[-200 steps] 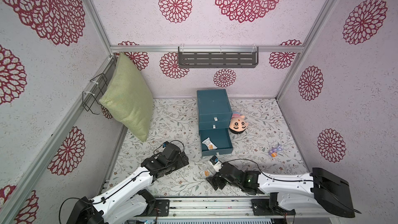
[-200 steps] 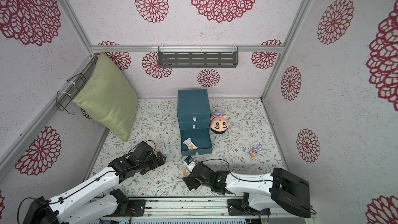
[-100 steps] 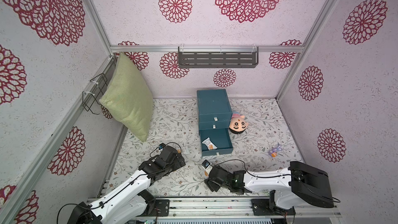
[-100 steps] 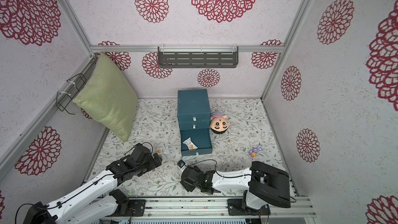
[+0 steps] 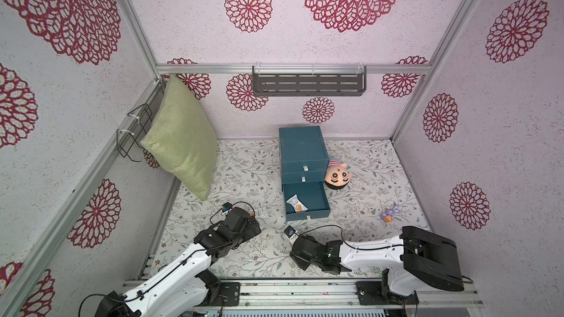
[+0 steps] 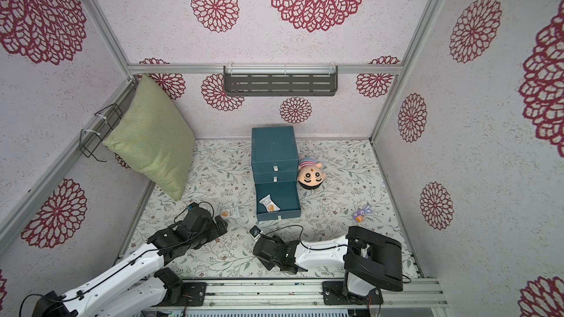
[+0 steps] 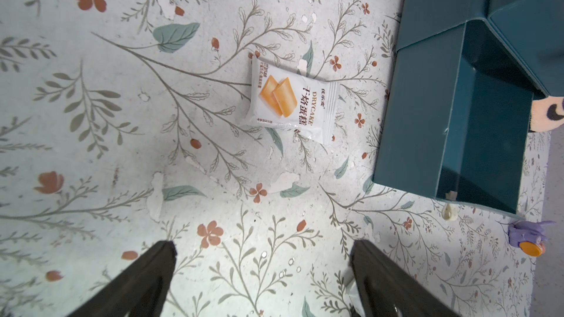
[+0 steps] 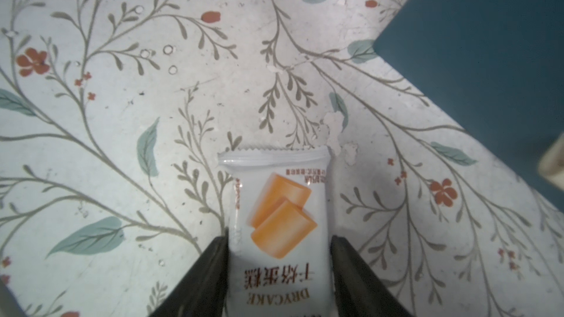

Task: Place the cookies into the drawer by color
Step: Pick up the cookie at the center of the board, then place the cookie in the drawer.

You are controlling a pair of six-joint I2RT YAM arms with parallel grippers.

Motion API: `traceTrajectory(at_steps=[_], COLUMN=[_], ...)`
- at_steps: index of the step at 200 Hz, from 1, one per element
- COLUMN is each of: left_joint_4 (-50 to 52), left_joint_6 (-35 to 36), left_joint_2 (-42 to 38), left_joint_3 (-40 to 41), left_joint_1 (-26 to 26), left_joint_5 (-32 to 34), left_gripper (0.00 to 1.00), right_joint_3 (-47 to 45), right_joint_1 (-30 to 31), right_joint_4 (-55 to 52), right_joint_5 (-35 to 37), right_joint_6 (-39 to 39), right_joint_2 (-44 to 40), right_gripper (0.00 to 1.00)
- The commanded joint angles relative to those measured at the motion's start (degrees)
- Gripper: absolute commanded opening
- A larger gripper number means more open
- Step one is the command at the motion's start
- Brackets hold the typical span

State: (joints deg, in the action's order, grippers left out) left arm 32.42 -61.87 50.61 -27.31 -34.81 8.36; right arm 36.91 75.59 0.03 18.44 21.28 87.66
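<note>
Showing orange biscuits, white packet (image 8: 280, 227) lies flat

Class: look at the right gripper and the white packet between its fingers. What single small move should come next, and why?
Probably finish closing the right gripper on the white packet: the dark fingers flank its two long edges, and the packet lies flat on the floral mat.

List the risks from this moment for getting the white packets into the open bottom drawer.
1. The right claw straddles a thin white snack packet lying flat on the floral mat; the fingers sit at its edges and may crumple or slide it.
2. The pulled-out bottom drawer of the teal chest has a raised front wall; a low carry could snag there.
3. The left claw hangs open short of another white packet.
</note>
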Motion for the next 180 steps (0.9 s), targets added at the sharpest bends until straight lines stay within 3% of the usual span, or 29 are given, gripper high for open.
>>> traceTrajectory(at_steps=[1, 112, 180], left_joint_4=[-0.41, 0.23, -0.70], left_joint_6=[-0.25, -0.13, 0.36], left_joint_2=[-0.51, -2.05, -0.92], left_joint_3=[0.37, 0.24, -0.28], left_joint_1=[0.62, 0.80, 1.74], left_joint_5=[1.01, 1.57, 0.39], left_gripper=[0.97, 0.97, 0.97], right_joint_3=[0.15, -0.55, -0.04], right_joint_1=[0.19, -3.77, -21.12], right_joint_4=[-0.85, 2.95, 5.60], right_joint_5=[2.05, -0.64, -9.83], right_joint_6=[0.69, -0.39, -4.33], right_joint_2=[-2.01, -12.56, -22.00], right_gripper=[0.47, 0.46, 0.45])
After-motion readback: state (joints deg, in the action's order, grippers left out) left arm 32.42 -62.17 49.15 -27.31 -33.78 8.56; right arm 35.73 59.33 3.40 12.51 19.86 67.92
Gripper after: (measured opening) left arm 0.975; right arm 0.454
